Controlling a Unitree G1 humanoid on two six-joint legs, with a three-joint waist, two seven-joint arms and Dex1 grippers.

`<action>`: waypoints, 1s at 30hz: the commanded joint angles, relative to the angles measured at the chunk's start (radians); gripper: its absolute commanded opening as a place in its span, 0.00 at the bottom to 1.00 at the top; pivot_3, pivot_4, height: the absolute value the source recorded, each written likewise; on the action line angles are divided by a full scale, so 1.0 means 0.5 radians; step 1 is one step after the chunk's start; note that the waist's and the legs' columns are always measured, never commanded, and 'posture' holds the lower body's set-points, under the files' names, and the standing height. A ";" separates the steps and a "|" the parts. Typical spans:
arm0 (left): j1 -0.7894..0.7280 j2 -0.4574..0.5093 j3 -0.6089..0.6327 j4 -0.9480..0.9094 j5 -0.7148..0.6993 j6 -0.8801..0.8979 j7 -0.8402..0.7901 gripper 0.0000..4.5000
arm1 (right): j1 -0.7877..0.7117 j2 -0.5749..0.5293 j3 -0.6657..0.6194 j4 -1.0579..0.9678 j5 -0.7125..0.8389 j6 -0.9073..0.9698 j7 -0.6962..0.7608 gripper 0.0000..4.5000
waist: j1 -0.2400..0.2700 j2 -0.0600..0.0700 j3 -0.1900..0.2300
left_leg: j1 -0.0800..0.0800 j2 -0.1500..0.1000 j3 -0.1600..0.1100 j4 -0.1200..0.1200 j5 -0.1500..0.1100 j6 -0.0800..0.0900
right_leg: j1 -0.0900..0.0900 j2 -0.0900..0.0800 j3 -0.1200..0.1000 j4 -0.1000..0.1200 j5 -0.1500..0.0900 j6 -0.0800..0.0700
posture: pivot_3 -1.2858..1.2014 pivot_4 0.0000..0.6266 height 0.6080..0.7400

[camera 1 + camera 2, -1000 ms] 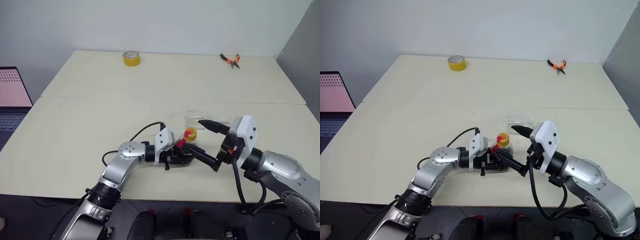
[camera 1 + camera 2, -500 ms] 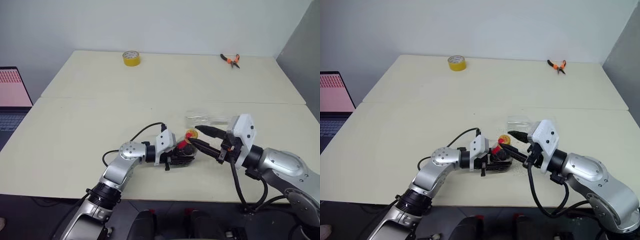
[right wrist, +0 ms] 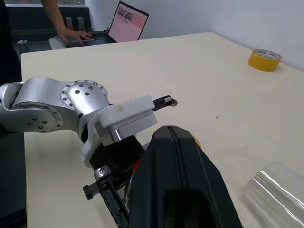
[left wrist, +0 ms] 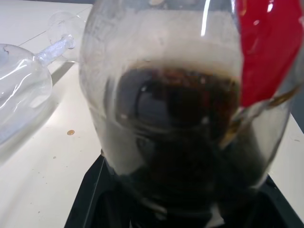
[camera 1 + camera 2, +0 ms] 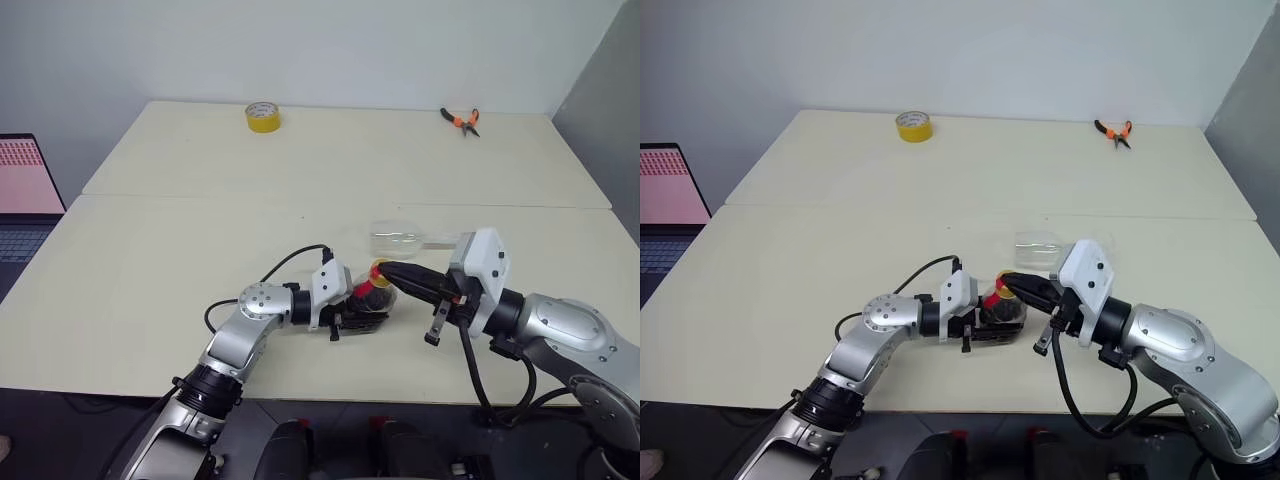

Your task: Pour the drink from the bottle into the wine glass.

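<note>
Left gripper (image 5: 362,305) fingers grasp bottle (image 5: 371,298) on desk (image 5: 180,250). Right gripper (image 5: 385,271) fingers clenched at yellow cap (image 5: 378,268). Wine glass (image 5: 400,238) lies on side behind.

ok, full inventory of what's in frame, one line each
bottle: 1, clear with red neck label, dark drink inside, near table edge, in the left gripper
yellow cap: 1, on the bottle, right gripper's fingers closed, tips at it
wine glass: 1, clear, lying on its side just behind the bottle
tape roll: 1, yellow, far left of table
pliers: 1, orange handles, far right of table
laptop: 1, pink screen, off the table's left edge
table: 1, cream
person: 1, at the laptop
left gripper: black, shut on bottle
right gripper: black, shut empty, tips at cap
</note>
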 commanded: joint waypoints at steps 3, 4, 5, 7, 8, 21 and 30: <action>-0.047 -0.014 0.000 -0.027 0.029 -0.064 0.014 0.40 | -0.042 0.021 -0.149 -0.024 0.186 0.036 -0.023 0.28 | 0.000 0.000 0.000 | 0.000 0.000 0.000 0.000 0.000 0.000 | 0.000 0.000 0.000 0.000 0.000 0.000 | 0.52 0.24 1.00; -0.047 -0.014 0.000 -0.027 0.033 -0.068 0.015 0.40 | -0.047 0.004 -0.153 -0.033 0.226 0.063 -0.015 0.35 | 0.000 0.000 0.000 | 0.000 0.000 0.000 0.000 0.000 0.000 | 0.000 0.000 0.000 0.000 0.000 0.000 | 0.52 0.24 1.00; -0.046 -0.014 0.000 -0.028 0.036 -0.070 0.016 0.40 | -0.052 -0.018 -0.151 -0.041 0.246 0.088 -0.007 0.45 | 0.000 0.000 0.000 | 0.000 0.000 0.000 0.000 0.000 0.000 | 0.000 0.000 0.000 0.000 0.000 0.000 | 0.52 0.24 1.00; -0.045 -0.018 -0.002 -0.024 0.041 -0.078 0.017 0.40 | -0.055 -0.065 -0.130 -0.051 0.242 0.123 0.003 0.60 | 0.000 0.000 0.000 | 0.000 0.000 0.000 0.000 0.000 0.000 | 0.000 0.000 0.000 0.000 0.000 0.000 | 0.52 0.24 1.00; -0.046 -0.020 -0.002 -0.022 0.042 -0.080 0.017 0.40 | -0.055 -0.078 -0.118 -0.051 0.234 0.129 0.002 0.68 | 0.000 0.000 0.000 | 0.000 0.000 0.000 0.000 0.000 0.000 | 0.000 0.000 0.000 0.000 0.000 0.000 | 0.52 0.24 1.00; -0.038 -0.032 -0.003 -0.019 0.056 -0.091 0.019 0.39 | -0.057 -0.082 -0.078 -0.002 0.105 0.098 -0.028 0.76 | 0.000 0.000 0.000 | 0.000 0.000 0.000 0.000 0.000 0.000 | 0.000 0.000 0.000 -0.001 0.000 0.000 | 0.52 0.24 1.00; -0.034 -0.035 -0.004 -0.013 0.062 -0.097 0.020 0.39 | -0.057 -0.080 -0.060 0.001 0.051 0.087 -0.023 0.27 | 0.001 0.000 0.000 | 0.000 0.000 0.000 0.000 0.000 0.000 | 0.000 0.000 0.000 -0.001 0.000 0.000 | 0.52 0.24 1.00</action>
